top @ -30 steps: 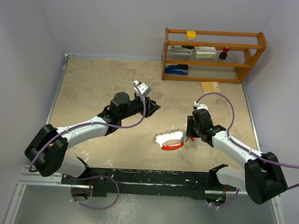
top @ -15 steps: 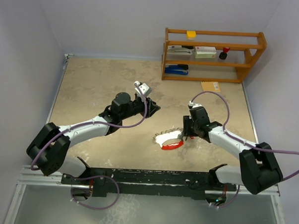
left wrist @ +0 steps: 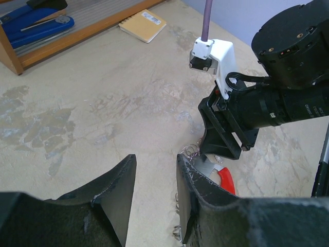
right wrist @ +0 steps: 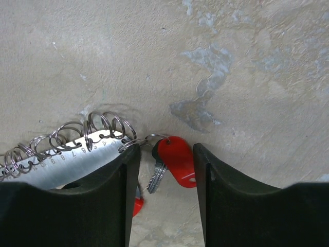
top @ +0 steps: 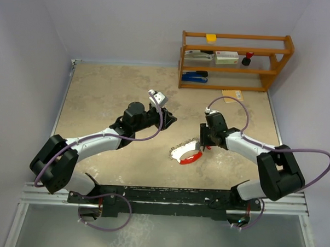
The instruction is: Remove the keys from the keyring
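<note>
Right pincer (right wrist: 165,152) has swung in over the last sec, arm now bent harder; jaws apart, nothing clamped, straddling the key (right wrist: 175,160); its red head lies flat on the table (right wrist: 247,62) between the fingers, closer to the right-hand one, metal blade pointing back toward the wrist. Key's small ring hooks into the wire loops (right wrist: 103,128) just off the left finger's tip; loops run along the white edge of the fob (right wrist: 67,157), which sits left of & partly under that finger. So: key not yet off; pincer now looks lined up for a pinch on the head, prob. the next step, then a pull away from the fob. Left pincer (left wrist: 154,193) hasn't moved; jaws part-open, empty, hovering well apart to the left of the right one; nothing pins the fob yet, so the risk is the whole lot dragging along. Beyond both: notepad (top: 232,95), then shelf (top: 236,50) at the far wall.
</note>
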Tool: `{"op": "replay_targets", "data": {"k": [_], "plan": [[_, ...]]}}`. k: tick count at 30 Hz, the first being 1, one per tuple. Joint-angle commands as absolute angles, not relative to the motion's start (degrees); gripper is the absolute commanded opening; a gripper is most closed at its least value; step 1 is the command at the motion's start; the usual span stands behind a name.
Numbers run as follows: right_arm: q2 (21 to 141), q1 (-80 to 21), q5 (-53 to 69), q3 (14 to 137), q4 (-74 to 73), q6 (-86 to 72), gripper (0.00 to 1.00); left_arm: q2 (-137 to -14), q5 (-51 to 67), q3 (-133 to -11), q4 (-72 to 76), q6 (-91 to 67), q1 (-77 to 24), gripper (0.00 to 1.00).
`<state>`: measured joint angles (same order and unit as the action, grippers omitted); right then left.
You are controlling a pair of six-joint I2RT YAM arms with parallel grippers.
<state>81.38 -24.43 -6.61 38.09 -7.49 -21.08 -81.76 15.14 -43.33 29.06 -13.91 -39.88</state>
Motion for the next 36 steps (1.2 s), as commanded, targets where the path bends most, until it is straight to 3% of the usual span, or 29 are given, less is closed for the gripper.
{"op": "replay_targets", "data": {"k": [1,6,13,34,35,36], "plan": [[83.32,-24.7,-7.51,39.36,-9.38,-22.3,0.47,-81.72,15.03,-44.12,31.27,-13.02,-40.1,0.35],[84.85,-24.74,-7.92,40.1,-10.3,-22.74,0.32,-81.52,14.95,-44.14,31.02,-13.0,-40.16,0.35],[87.49,-24.91,-7.52,41.46,-10.52,-23.28,0.0,-81.39,14.81,-43.86,30.94,-13.01,-40.17,0.35],[69.48,-32.76,-15.94,58.29,-20.3,-12.59,0.0,-78.59,13.33,-45.27,27.4,-9.4,-40.14,0.35],[69.3,-32.78,-16.48,57.6,-20.09,-12.85,0.06,-78.6,13.3,-45.36,26.91,-9.25,-40.16,0.36],[69.31,-32.78,-17.12,56.63,-19.72,-13.61,0.17,-78.6,13.08,-45.32,26.62,-9.22,-40.14,0.36]]}}
